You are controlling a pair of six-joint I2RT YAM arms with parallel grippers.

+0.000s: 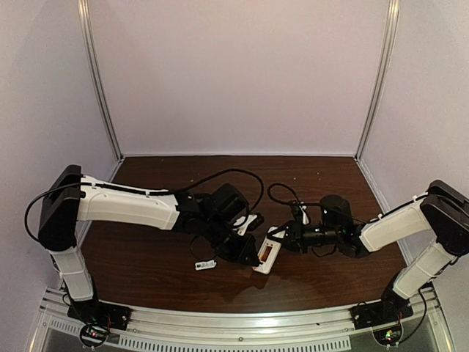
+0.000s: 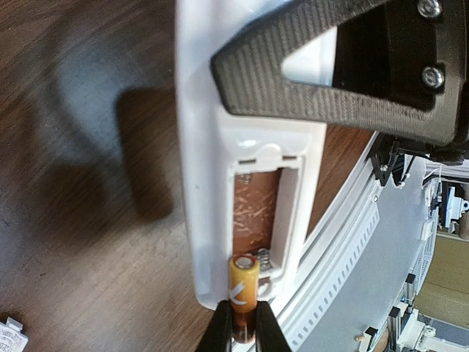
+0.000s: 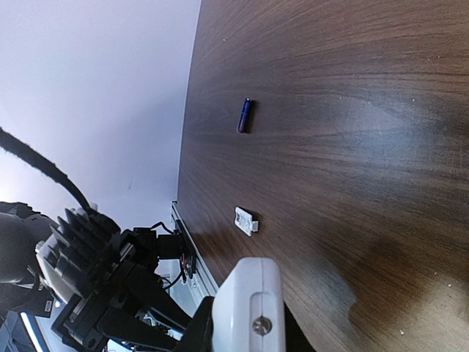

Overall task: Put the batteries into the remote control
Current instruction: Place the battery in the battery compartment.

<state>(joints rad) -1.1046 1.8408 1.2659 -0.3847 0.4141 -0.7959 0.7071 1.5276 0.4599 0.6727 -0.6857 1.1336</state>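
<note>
Left hand [image 2: 243, 328] pinching one orange cylindrical battery [image 2: 244, 282], tip seemingly in the recess of the one white rectangular remote control [image 2: 196, 183], right hand [image 1: 283, 238] clamped on that remote, one purple battery [image 3: 245, 115] lying apart on dark wooden worktop [image 3: 352, 147]

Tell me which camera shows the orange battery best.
Left wrist: the orange battery is close up, pinched by the left gripper at the remote control's recess. Top view: too small to tell. Right wrist: absent.

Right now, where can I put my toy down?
Bare: the table strip along the back wall, and the near-right patch between right arm and rail. Crowded: the middle, where left end effector and right end effector meet at the remote control, white cover nearby.
</note>
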